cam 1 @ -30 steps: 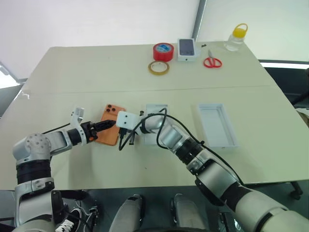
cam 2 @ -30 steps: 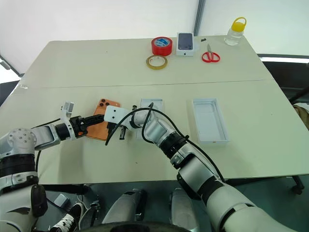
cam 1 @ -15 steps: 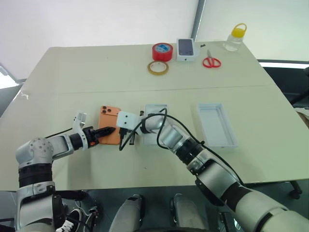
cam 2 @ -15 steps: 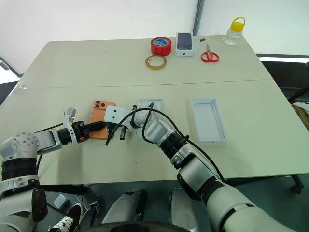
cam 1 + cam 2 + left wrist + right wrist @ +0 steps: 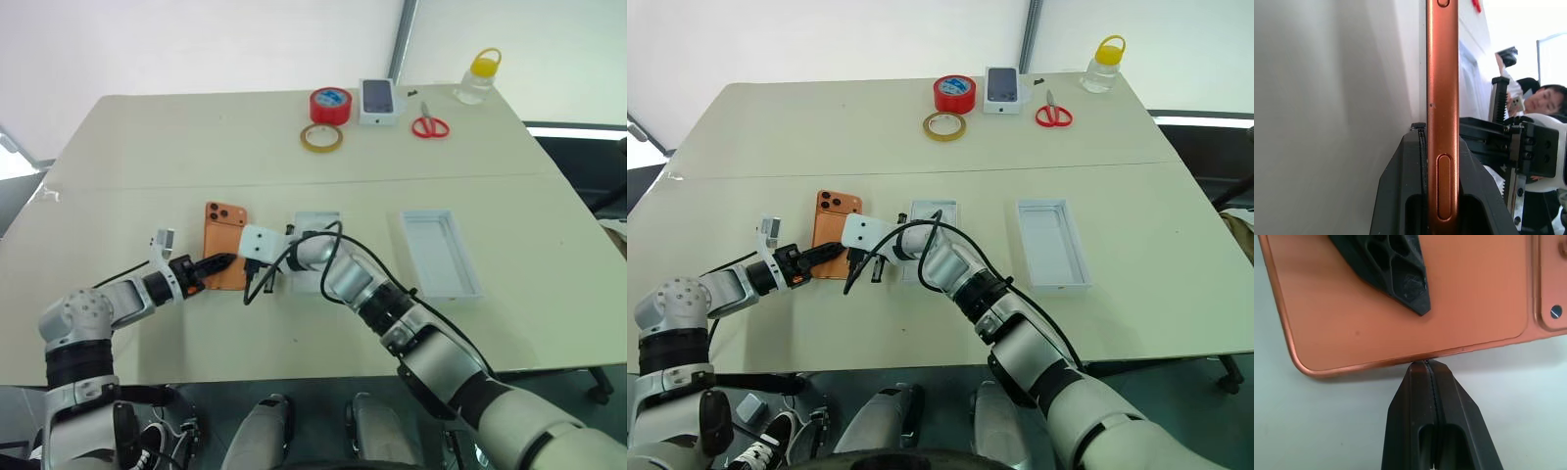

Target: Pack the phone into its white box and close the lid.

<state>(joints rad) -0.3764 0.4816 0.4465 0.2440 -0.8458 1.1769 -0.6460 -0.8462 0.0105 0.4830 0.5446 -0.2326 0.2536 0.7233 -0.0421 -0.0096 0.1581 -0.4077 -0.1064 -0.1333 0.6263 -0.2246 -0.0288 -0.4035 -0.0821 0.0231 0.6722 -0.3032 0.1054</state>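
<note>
While the flat orange smartphone with rounded corners (image 5: pixel 224 245) lies face down on the pale beige tabletop (image 5: pixel 147 157), it is gripped at its long left edge by the left pincer (image 5: pixel 227 261), whose two black fingers (image 5: pixel 1400 196) are seen in the left wrist view clamped on either face of the thin orange body. The raised three-lens camera cluster is turned up at the phone's far corner. Against the phone's other long side edge, the right pincer (image 5: pixel 1426 364) is pressed with its black fingers clenched together on nothing, the tips touching the rim, as the right wrist view shows. Just beside the phone, on the side of the right arm, a shallow white cardboard piece (image 5: pixel 318 235) is partly covered by that arm. Farther from the phone on the same side, well apart, the shallow white rectangular tray with low walls (image 5: pixel 441 253) sits open and unfilled. Along the tabletop's far edge, well away from the phone, are set a red tape roll (image 5: pixel 331 104), a clear tape ring (image 5: pixel 321 137), a small white box printed with a dark phone picture (image 5: pixel 379 100), red-handled scissors (image 5: pixel 429 124) and a clear bottle with a yellow cap (image 5: pixel 477 77).
</note>
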